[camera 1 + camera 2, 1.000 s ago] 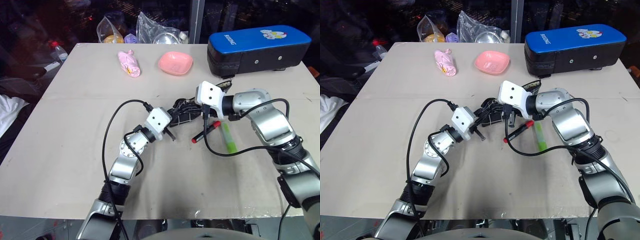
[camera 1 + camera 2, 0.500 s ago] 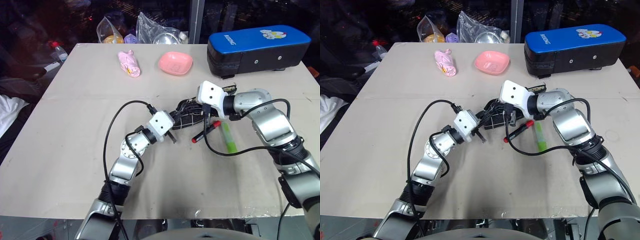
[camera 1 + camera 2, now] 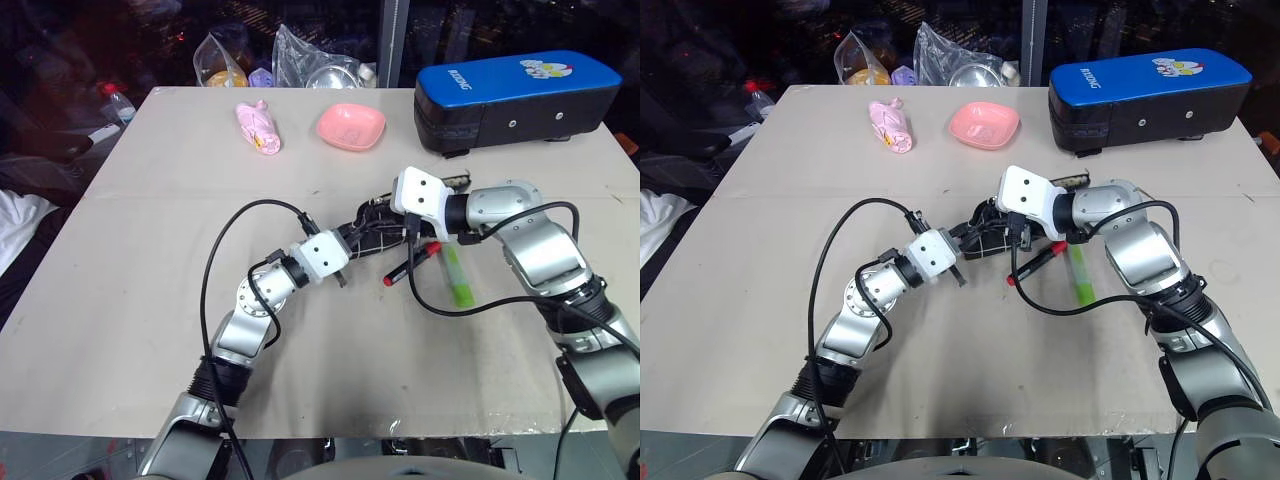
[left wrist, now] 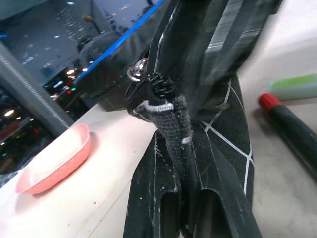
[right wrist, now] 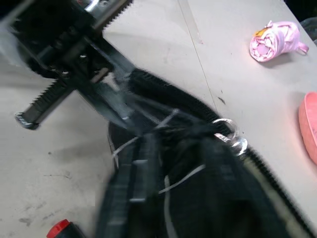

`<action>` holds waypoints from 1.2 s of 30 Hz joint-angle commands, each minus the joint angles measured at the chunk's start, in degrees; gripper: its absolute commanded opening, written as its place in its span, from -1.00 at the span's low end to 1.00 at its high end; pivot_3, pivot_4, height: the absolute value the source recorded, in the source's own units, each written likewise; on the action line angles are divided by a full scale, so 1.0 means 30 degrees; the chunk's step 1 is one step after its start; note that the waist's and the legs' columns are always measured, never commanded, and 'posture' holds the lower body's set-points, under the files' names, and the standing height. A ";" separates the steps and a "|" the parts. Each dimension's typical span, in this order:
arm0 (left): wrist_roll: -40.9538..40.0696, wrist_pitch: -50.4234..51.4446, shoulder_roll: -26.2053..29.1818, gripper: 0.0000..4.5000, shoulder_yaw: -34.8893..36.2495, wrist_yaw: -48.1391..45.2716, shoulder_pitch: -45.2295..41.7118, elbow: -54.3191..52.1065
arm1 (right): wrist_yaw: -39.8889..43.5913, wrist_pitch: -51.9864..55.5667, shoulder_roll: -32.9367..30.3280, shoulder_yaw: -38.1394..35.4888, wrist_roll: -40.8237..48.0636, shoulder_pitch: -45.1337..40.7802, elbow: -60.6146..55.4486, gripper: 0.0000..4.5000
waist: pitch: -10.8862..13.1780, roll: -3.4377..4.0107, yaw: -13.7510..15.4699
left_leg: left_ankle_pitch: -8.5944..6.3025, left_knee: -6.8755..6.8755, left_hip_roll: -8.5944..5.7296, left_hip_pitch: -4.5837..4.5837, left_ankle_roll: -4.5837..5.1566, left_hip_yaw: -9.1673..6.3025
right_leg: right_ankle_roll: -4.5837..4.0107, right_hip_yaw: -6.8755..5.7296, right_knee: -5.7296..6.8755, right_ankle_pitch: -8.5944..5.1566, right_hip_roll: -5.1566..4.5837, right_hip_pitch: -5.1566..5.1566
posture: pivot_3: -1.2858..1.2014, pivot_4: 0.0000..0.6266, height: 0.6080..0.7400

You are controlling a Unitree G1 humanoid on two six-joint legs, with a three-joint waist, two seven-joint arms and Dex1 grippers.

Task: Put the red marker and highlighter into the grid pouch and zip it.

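Your beige table [image 3: 150,300] has the grid pouch [image 3: 372,232] at centre; your left gripper [image 3: 342,262] is clamped on its near end, the right gripper [image 3: 1012,228] (jaws unreadable) at its far end. Red marker [image 3: 412,262] and highlighter [image 3: 456,277] lie just beside the pouch.

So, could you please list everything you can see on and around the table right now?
grid pouch: one, black with white lines, table centre, between both grippers.
red marker: one, black with red ends, lying right of the pouch.
highlighter: one, lime green, beside the marker.
case: one, blue-topped black, far right.
dish: one, pink, far centre.
pink bundle: one, far left of the dish.
plastic bags: clear, beyond the far edge.
table: one, beige.
left gripper: shut on the pouch.
right gripper: at the pouch.
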 commanded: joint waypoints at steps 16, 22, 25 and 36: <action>0.0264 -0.2309 0.1225 -1.00 0.0585 0.0523 -0.0981 -0.0154 | -0.2178 0.6023 -0.2262 -0.7437 0.6510 0.0258 -0.0693 -0.28 | 0.0000 -0.0002 -0.0010 | 0.0000 0.0000 -0.0003 -0.0007 0.0001 -0.0025 | -0.0006 0.0036 0.0004 0.0004 -0.0014 0.0004 | 0.03 -0.52 1.00; 0.0386 -0.2642 0.1315 -1.00 0.0429 0.0322 -0.0967 0.0037 | -0.3452 0.4649 -0.1187 -0.6431 0.5412 -0.0008 0.1542 -0.99 | 0.0002 0.0001 0.0001 | 0.0001 -0.0008 0.0000 -0.0008 -0.0001 0.0001 | -0.0003 0.0045 -0.0006 0.0004 0.0007 -0.0002 | 0.03 -0.52 1.00; 0.0479 -0.2745 0.1373 -1.00 0.0350 0.0223 -0.0920 -0.0024 | -0.3731 0.4352 -0.0686 -0.6133 0.5278 -0.0248 0.2054 -0.99 | 0.0002 0.0000 -0.0007 | 0.0001 -0.0007 0.0000 -0.0007 -0.0001 0.0015 | -0.0001 0.0042 -0.0004 0.0004 0.0017 -0.0005 | 0.03 -0.52 1.00; 0.0433 -0.2763 0.1248 -1.00 -0.0045 -0.0221 -0.1243 0.0128 | -0.1146 -0.3086 -0.0962 -0.0929 0.0734 -0.0836 0.3959 -0.99 | 0.0001 0.0002 -0.0006 | 0.0001 -0.0007 -0.0001 -0.0005 -0.0001 0.0055 | 0.0002 0.0018 0.0006 0.0006 0.0021 -0.0034 | 0.03 -0.52 1.00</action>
